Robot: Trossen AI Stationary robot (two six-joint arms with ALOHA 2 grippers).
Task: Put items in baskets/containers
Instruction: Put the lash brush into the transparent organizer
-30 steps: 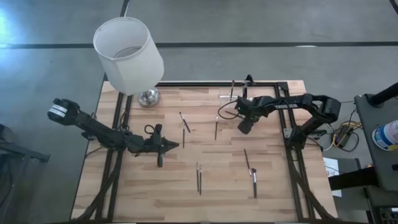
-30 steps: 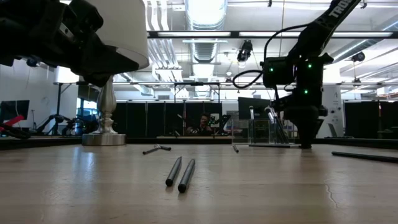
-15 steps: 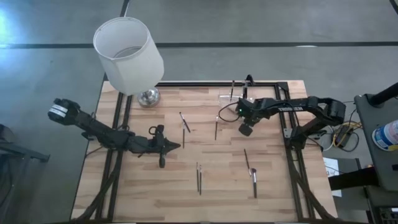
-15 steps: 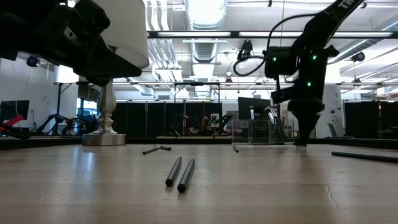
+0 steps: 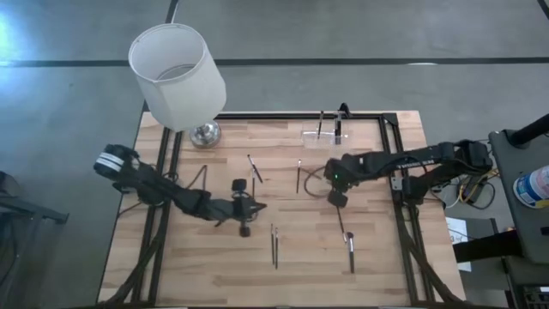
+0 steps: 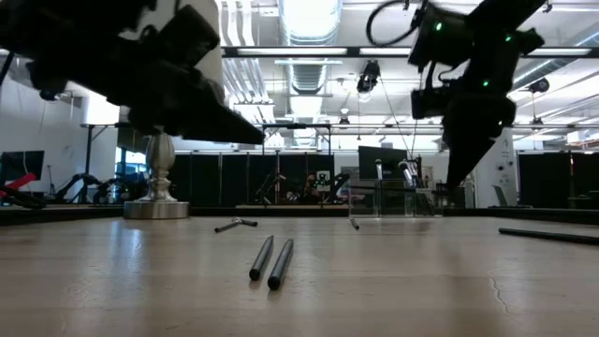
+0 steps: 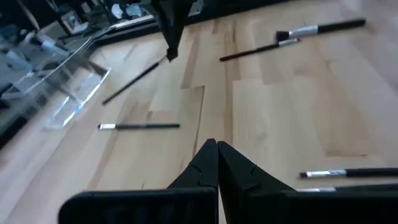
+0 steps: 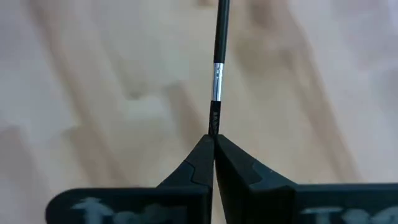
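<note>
Several thin dark sticks lie flat on the wooden table: a crossed pair (image 5: pixel 253 167), one (image 5: pixel 298 176), one (image 5: pixel 340 219), a brush (image 5: pixel 350 249) and a side-by-side pair (image 5: pixel 274 245) (image 6: pixel 271 260). The clear holder (image 5: pixel 322 137) (image 7: pixel 68 81) stands at the far edge with sticks upright in it. My right gripper (image 5: pixel 337 199) (image 8: pixel 213 138) is shut, points steeply down and holds a stick by its end, clear of the table (image 6: pixel 456 187). My left gripper (image 5: pixel 262 206) (image 7: pixel 216 146) is shut, empty and nearly level over the table's middle.
A lamp with a big white shade (image 5: pixel 176 73) stands on its metal foot (image 5: pixel 204 133) at the far left corner. A black frame (image 5: pixel 396 184) runs along the table's sides. A thin dark stick lies on the wood between the two grippers (image 5: pixel 300 210).
My right gripper has shut, moved from near the holder toward the table's near edge and risen off the table, lifting a stick by its end. My left gripper has moved toward the table's right and rolled a little. No other stick has moved.
</note>
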